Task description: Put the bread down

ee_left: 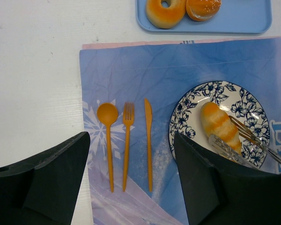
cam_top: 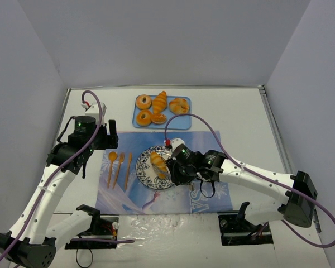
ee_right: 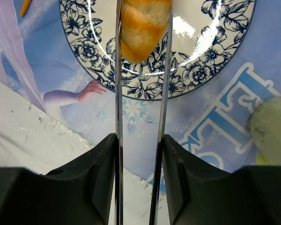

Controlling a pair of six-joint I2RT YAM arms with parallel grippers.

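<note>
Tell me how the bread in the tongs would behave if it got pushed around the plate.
The bread is rounded with tapered ends, so it would probably roll or pivot. The plate shines glossy, so it may also slide. The thin tongs pinch it without visible denting, suggesting it is fairly firm.

The bread [ee_left: 218, 125] is golden yellow, banded with deeper orange stripes. The plate [ee_left: 246, 101] is white with a dark blue flower pattern round its rim. The placemat [ee_left: 178, 65] is blue with pale snowflakes. The spoon [ee_left: 107, 140], fork [ee_left: 127, 140] and knife [ee_left: 148, 140] are orange. The tray [ee_left: 243, 23] is light blue, the tongs [ee_right: 118, 93] silver, the bench [ee_left: 37, 70] white.
</note>
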